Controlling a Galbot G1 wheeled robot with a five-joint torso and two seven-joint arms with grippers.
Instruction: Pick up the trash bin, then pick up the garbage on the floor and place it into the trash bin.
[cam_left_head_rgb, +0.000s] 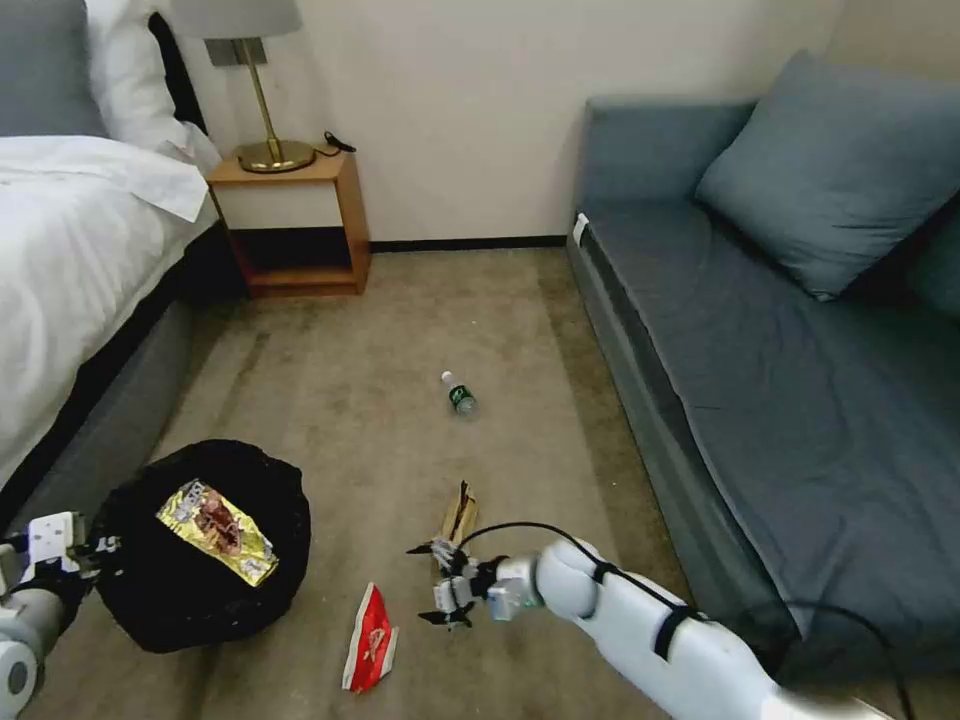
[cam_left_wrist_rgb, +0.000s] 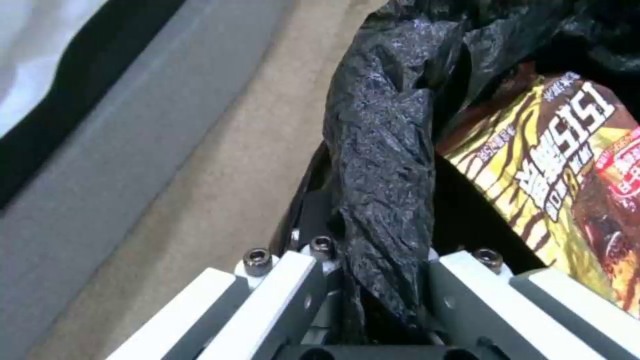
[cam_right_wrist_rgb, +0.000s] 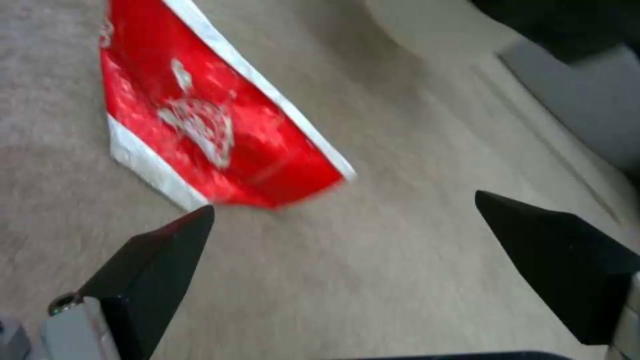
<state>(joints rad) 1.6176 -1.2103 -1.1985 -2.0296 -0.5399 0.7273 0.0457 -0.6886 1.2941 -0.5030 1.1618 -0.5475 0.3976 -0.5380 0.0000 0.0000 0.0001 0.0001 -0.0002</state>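
While the left gripper is clamped on the bag-lined rim of the trash bin beside the bed, a gold-brown snack packet lies inside it; the right gripper hangs with jaws spread just beside the red-and-white packet on the carpet; the tan wrapper lies near, the bottle farther off.

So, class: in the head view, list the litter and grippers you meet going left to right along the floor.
left gripper → gold-brown snack packet in the trash bin → red-and-white packet → right gripper
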